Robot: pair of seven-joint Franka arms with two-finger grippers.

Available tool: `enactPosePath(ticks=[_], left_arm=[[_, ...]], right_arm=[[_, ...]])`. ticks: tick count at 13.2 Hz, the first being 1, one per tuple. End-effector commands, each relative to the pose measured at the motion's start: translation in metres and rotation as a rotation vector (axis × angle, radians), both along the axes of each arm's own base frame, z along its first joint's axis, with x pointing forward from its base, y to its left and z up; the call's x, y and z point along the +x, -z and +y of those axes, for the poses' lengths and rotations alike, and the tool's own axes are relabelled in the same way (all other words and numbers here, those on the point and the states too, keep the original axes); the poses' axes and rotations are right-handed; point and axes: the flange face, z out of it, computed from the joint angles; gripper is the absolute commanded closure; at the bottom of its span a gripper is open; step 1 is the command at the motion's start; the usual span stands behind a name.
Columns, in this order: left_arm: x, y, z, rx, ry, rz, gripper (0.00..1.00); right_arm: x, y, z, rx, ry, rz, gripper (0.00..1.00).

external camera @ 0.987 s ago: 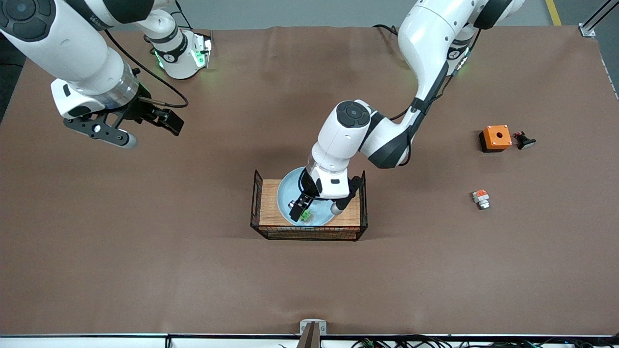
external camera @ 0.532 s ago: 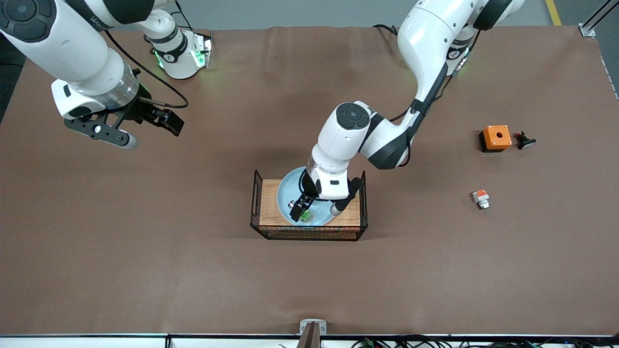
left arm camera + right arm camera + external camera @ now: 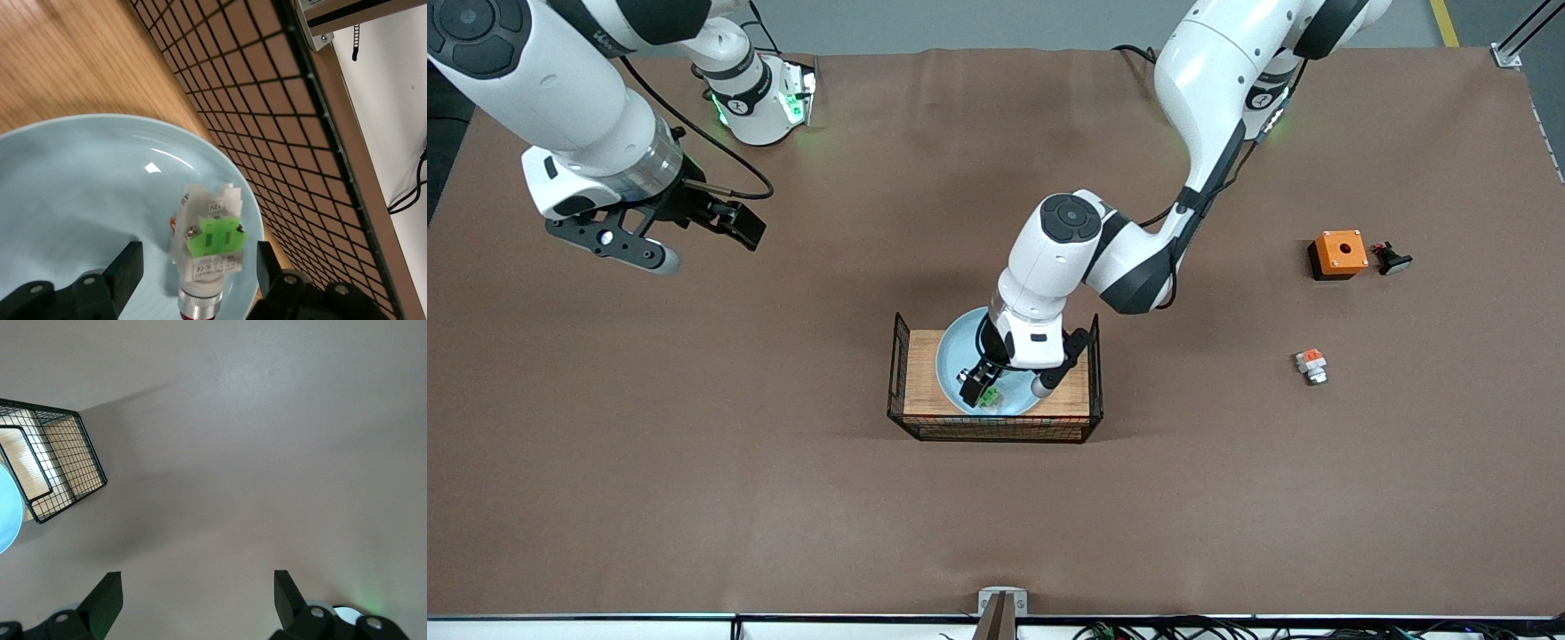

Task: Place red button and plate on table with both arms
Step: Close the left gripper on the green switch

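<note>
**Left gripper straddling the red button on the plate, right arm parked**

We see the left gripper (image 3: pixel 985 388) down inside the wire-sided crate (image 3: pixel 994 429), low over the plate (image 3: pixel 953 356). In the left wrist view its fingers (image 3: pixel 127 269) stand apart on either side of the red button (image 3: pixel 209 245), with a visible gap on each side, so we read it as spread and not clamped on anything. The button lies on the plate's pale blue surface (image 3: pixel 80 193) close to the rim, green patch up, silvery end pointing toward the gripper. From the plate's centre in the front view the button (image 3: pixel 988 399) sits at about 5 o'clock, near the crate's mesh wall on the camera side.

The plate rests on the crate's wooden floor (image 3: pixel 73 60). The crate stands mid-table (image 3: pixel 694 498).

The right gripper (image 3: pixel 694 233) hangs in the air over bare table toward the right arm's end, at roughly 10 o'clock from the crate; this arm waits. Its fingers (image 3: pixel 107 597) are wide apart and hold nothing. The right wrist view picks up one crate corner (image 3: pixel 60 470) and a sliver of the plate (image 3: pixel 5 513).

Toward the left arm's end of the table, at about 2 o'clock from the crate, we have an orange box (image 3: pixel 1339 253) with a black-stemmed button (image 3: pixel 1391 259) just beside it. A white piece with an orange-red patch (image 3: pixel 1312 365) lies at about 3 o'clock, nearer the camera than the box.
</note>
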Motion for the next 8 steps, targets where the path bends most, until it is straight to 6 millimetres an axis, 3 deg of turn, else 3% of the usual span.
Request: enactPosePath(ticks=[1,2,6,8], left_arm=[[0.0015,0.0056,-0.0025,0.02,0.015,-0.022,0.34],[0.0015,0.0056,-0.0025,0.02,0.015,-0.022,0.41],[0.0016,0.0044,-0.0025,0.017,0.013,-0.022,0.87],[0.0008,-0.0032,-0.0029,0.014,0.014,-0.026,0.97]], right_arm=[[0.0023,0.0002,0.0011,-0.009,-0.004,-0.005,0.0],[0.002,-0.0006,0.001,-0.008,-0.004,-0.007,0.0],[0.002,0.0002,0.0019,-0.009,-0.006,-0.005,0.0],[0.0018,-0.0014,0.0017,-0.009,-0.004,-0.009,0.0]])
